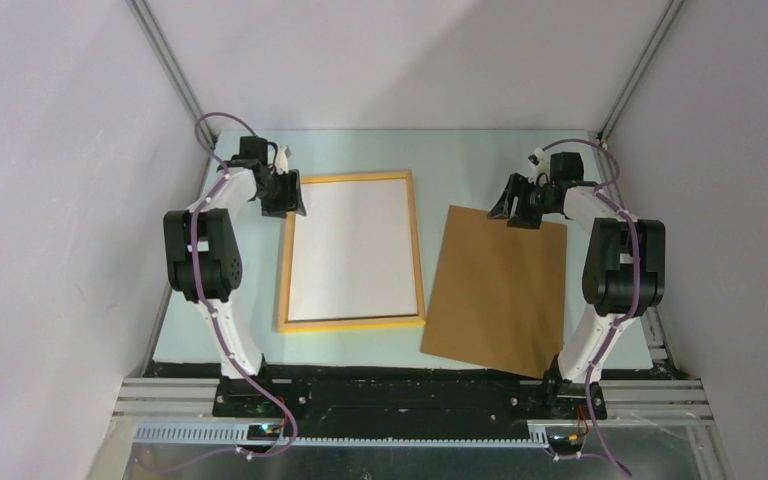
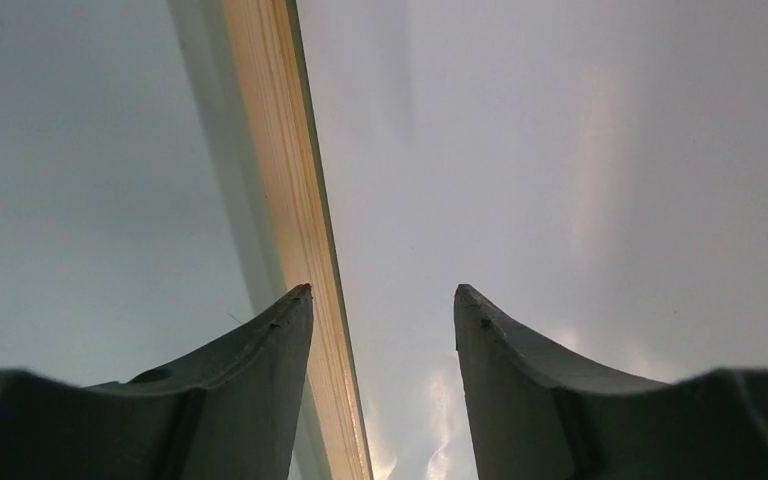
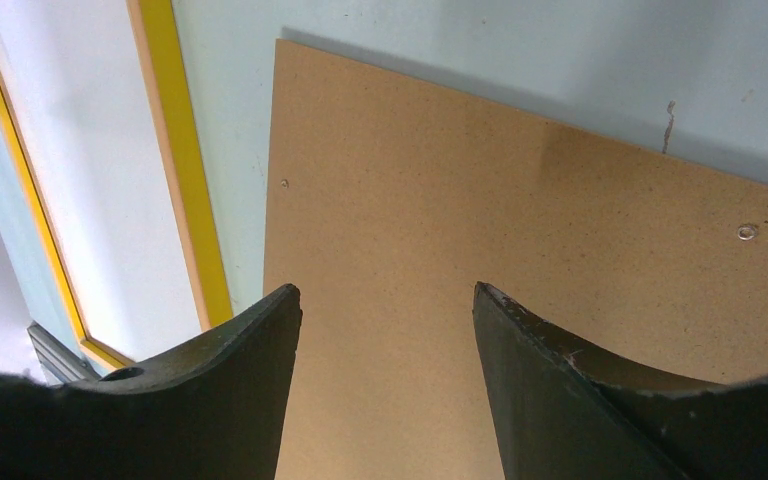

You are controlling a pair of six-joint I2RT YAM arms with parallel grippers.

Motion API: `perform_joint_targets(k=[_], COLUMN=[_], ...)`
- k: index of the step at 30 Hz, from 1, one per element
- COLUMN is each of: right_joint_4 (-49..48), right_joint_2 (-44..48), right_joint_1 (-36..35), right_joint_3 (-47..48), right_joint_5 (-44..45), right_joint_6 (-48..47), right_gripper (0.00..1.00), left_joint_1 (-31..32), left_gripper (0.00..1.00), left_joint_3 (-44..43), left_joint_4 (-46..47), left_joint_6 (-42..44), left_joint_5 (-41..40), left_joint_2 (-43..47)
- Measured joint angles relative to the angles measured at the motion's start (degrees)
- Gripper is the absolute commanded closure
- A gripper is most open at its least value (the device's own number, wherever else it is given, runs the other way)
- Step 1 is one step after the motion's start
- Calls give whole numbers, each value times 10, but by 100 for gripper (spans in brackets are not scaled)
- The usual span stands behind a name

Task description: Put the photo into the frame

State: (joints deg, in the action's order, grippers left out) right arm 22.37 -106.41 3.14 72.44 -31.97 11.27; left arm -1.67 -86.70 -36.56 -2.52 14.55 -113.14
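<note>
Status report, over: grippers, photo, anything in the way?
Left gripper open over frame, left rail. Right gripper open over backing board. Photo looks seated in frame, white back up. Nothing on it.

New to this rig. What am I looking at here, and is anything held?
Two robot arms are bolted at the near edge of the table. The wide picture looks down from above and behind them; the other two come from a camera on each wrist, so the dark prongs are that arm's own fingers. On the table lie a yellow-orange frame with a white sheet inside it and, beside it, a brown board. No printed image shows, so whether the sheet is the photo I cannot tell. The left hand is open at the frame's far left corner, the right hand open over the board's far edge. Neither holds anything.
</note>
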Motion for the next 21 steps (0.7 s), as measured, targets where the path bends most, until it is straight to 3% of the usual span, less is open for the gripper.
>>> perform_joint_targets(k=[8, 21], right_joint_4=[0, 3], right_joint_2=[0, 1], right_joint_1=[0, 18], right_joint_3=[0, 0], right_joint_5=[0, 7], right_joint_6=[-5, -33], right_gripper=[32, 32], left_joint_1=[9, 139], left_gripper=[39, 38], left_joint_3=[7, 45], left_joint_4=[3, 21], left_joint_6=[4, 26], left_joint_5=[15, 57], left_joint_2=[17, 38])
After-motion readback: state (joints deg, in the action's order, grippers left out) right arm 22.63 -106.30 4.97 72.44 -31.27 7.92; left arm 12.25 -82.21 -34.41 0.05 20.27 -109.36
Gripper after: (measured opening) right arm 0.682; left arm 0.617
